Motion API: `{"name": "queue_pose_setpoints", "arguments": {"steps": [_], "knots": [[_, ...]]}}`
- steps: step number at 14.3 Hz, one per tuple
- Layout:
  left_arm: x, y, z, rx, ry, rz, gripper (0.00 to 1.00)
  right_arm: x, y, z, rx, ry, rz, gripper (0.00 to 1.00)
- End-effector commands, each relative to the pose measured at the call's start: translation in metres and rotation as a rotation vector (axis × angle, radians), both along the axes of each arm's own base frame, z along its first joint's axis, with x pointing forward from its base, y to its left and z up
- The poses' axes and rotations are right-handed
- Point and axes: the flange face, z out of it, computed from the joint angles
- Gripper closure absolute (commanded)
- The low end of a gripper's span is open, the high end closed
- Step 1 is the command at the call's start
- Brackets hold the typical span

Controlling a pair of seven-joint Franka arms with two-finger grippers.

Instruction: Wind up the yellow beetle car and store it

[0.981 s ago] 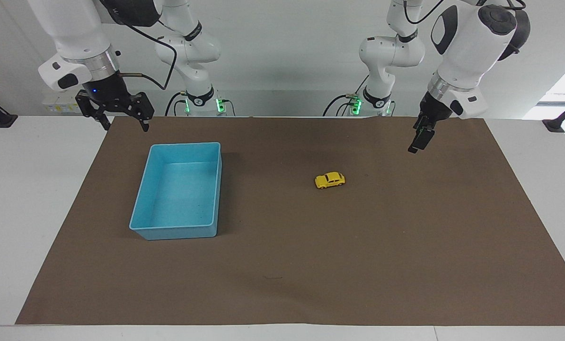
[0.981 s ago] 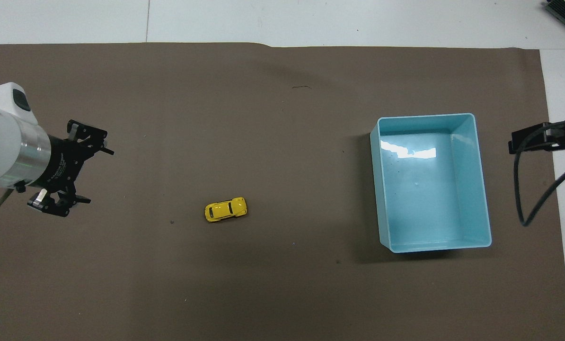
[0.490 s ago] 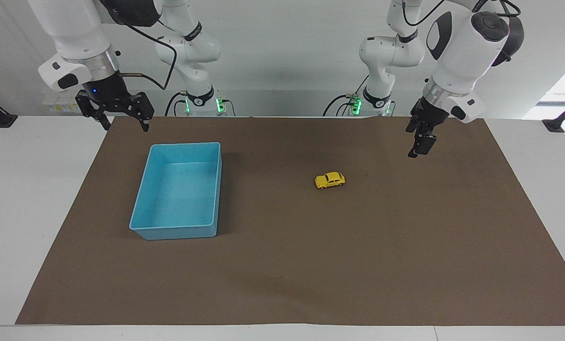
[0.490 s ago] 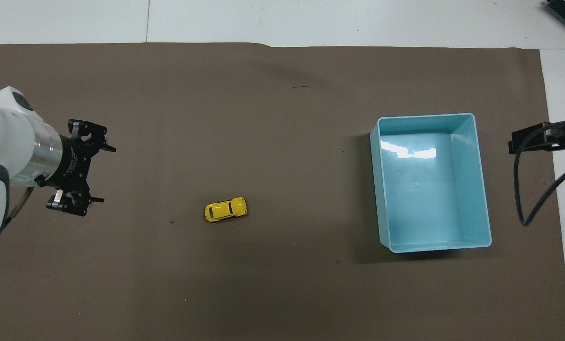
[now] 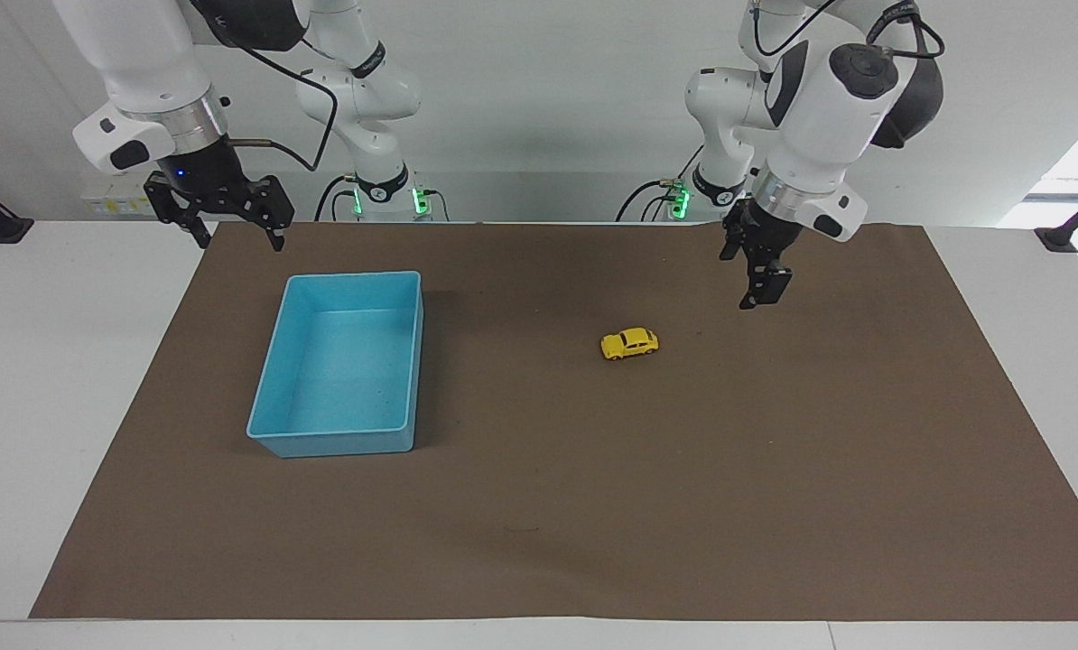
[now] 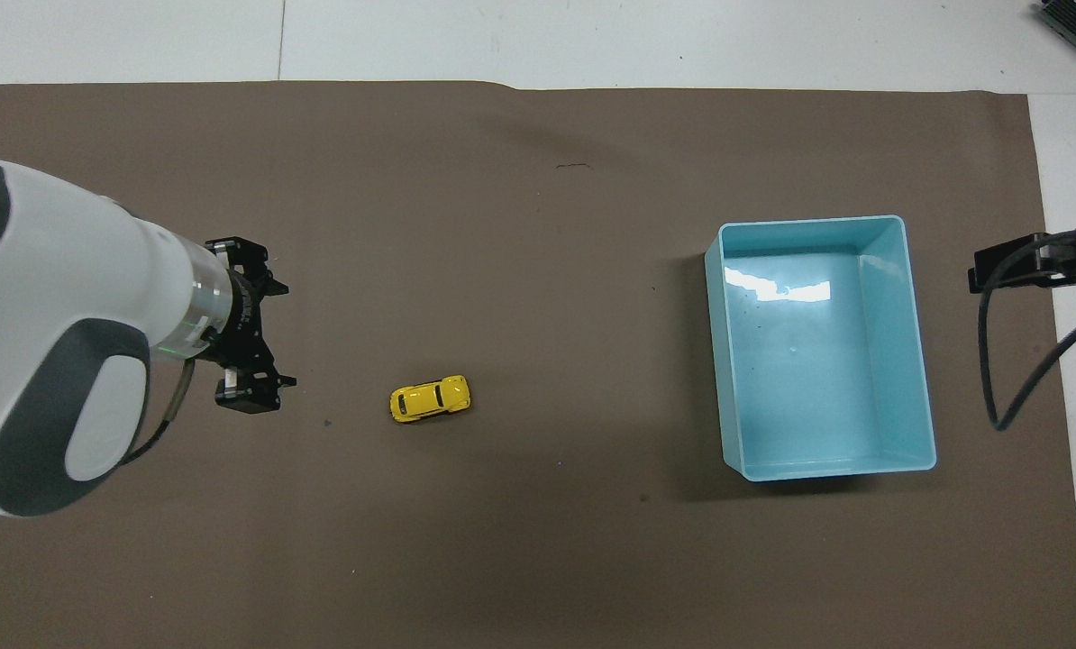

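- The yellow beetle car (image 5: 630,344) stands on its wheels on the brown mat (image 5: 539,506), just right of centre in the facing view and left of centre in the overhead view (image 6: 430,398). Nothing touches it.
- The light blue bin (image 5: 273,397) sits at centre left of the facing view, well apart from the car. It holds nothing.
- The left claw (image 5: 759,283), at upper right of the facing view, hangs in the air over bare mat, up and to the right of the car. The overhead view (image 6: 263,335) shows its two fingers spread wide apart, with nothing between them.
- The right claw (image 5: 236,221) hangs at upper left of the facing view, over the mat edge above the bin's upper rim. Its fingers are apart and empty. This arm is judged to be waiting.
- Step in hand, as a judgement: the approach to the car by the left arm. No grasp, winding or storing is yet done; the task is at its start.
- Next move, as a judgement: the left claw must come over the car, line its fingers across the narrow body, lower to the table and close on the car's sides.
- Risk noted: the car is small and on free wheels, so an off-centre closing could roll or push it away. Winding likely calls for dragging it backward on the mat with the wheels pressed down.
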Motion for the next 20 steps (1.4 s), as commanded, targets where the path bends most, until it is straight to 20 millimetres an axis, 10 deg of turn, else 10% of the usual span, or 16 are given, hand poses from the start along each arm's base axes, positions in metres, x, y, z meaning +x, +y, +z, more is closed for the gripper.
{"name": "queue_pose_setpoints", "arguments": {"steps": [1,9,20], "knots": [[-0.01,-0.028,-0.03,-0.025,-0.004,0.075,0.0,-0.004,-0.003,0.0,-0.005,0.003,0.02,0.0],[-0.034,-0.087,-0.162,0.012,0.049,0.218,0.0,-0.004,-0.003,0.0,-0.005,0.003,0.02,0.0],[-0.056,-0.097,-0.215,0.004,0.02,0.244,0.0,-0.004,-0.003,0.0,-0.005,0.003,0.02,0.0]]}}
